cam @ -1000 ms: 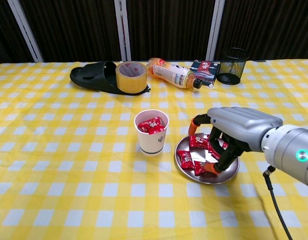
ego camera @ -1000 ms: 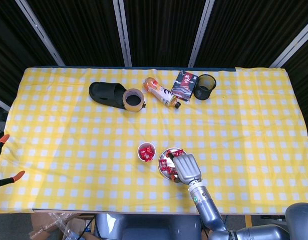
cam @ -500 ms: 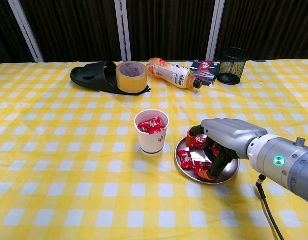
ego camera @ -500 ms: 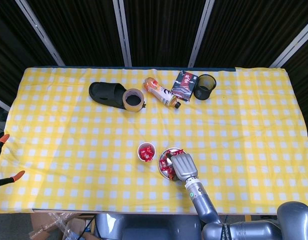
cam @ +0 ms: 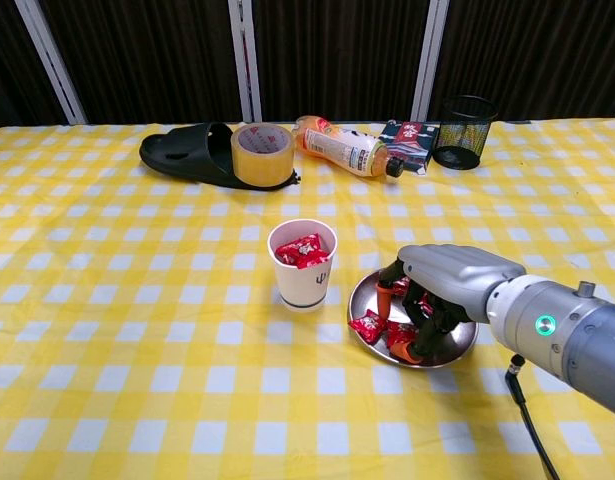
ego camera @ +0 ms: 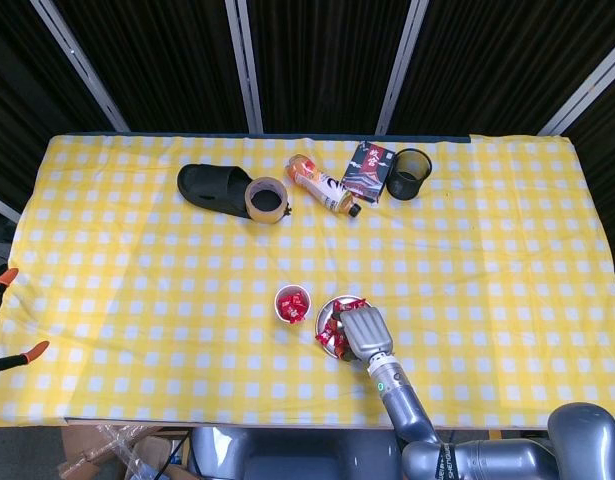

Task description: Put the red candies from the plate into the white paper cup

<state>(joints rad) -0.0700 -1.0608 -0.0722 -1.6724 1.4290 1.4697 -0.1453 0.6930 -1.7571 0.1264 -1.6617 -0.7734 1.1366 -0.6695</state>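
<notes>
The white paper cup (cam: 303, 272) stands left of the metal plate (cam: 361, 296) and holds several red candies (cam: 302, 249). My right hand (cam: 445, 283) lies over the plate with its fingers curled down into the candies there, pinching a red candy (cam: 400, 336) between thumb and fingers. Another red candy (cam: 368, 325) lies at the plate's left rim. From the head view, the right hand (ego camera: 362, 330) covers most of the plate (ego camera: 330, 309), with the cup (ego camera: 292, 305) just left of it. My left hand is at the left edge of the head view.
Along the far side lie a black slipper (cam: 182, 155), a tape roll (cam: 262, 154), an orange drink bottle (cam: 347, 147) on its side, a small dark packet (cam: 407, 138) and a black mesh pen cup (cam: 461, 131). A yellow checked cloth (cam: 137, 330) covers the table.
My right hand has sunk onto the plate and drawn its thumb and fingers closer together around the candies. One candy has slid to the plate's left rim.
</notes>
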